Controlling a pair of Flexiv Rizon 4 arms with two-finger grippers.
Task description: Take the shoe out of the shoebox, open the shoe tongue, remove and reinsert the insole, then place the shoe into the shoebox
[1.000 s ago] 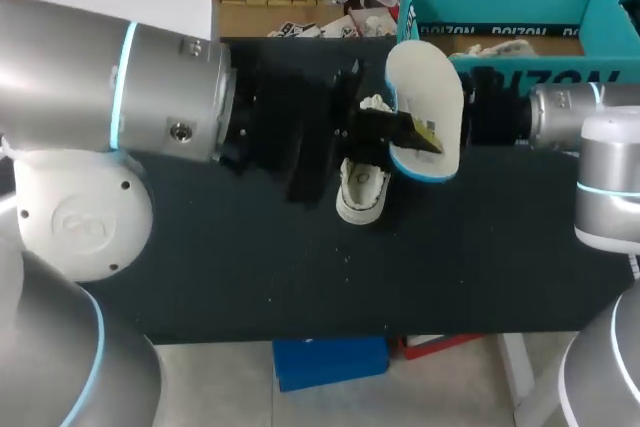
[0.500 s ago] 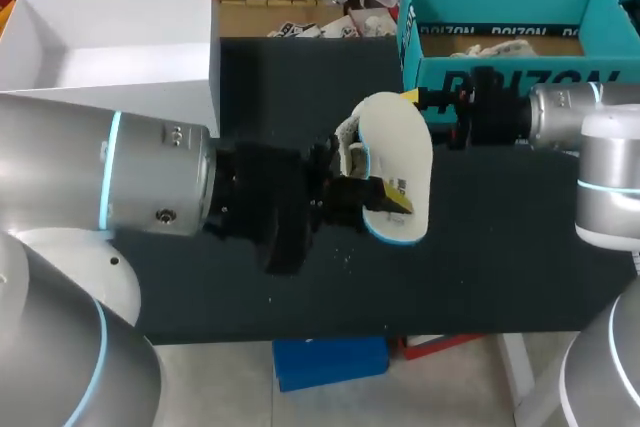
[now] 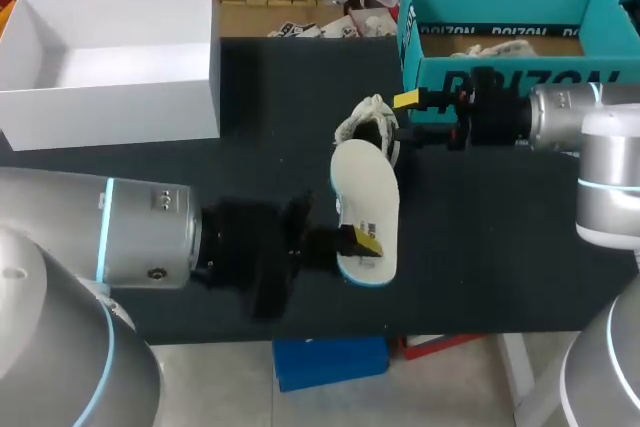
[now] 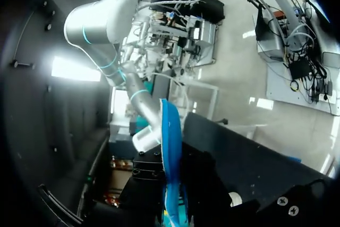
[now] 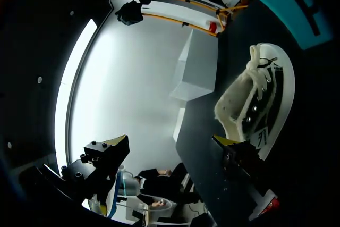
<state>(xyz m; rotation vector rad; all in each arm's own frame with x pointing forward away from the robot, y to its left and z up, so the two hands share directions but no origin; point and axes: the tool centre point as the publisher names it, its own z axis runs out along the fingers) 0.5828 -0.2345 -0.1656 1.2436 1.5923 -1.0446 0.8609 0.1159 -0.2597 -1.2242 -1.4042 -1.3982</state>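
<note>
A white sneaker [image 3: 367, 122] lies on the black table [image 3: 500, 247], just left of the teal shoebox [image 3: 500, 67]. My left gripper [image 3: 358, 242] is shut on a white insole with a blue edge [image 3: 365, 202], held in front of the sneaker. In the left wrist view the insole [image 4: 171, 152] stands edge-on between the dark fingers. My right gripper [image 3: 408, 119] stands open right beside the sneaker. In the right wrist view the sneaker [image 5: 255, 99] lies ahead of one yellow-tipped finger [image 5: 223, 142], with nothing between the fingers of my right gripper [image 5: 170, 142].
An open white box [image 3: 110, 57] stands at the back left, also seen in the right wrist view as the white box [image 5: 202, 70]. The teal shoebox holds another white sneaker. Bare table lies in front right of the insole.
My left arm has drawn back and down toward the table's front, carrying the insole from up beside the sneaker to lower in front of it. The right arm has kept still.
</note>
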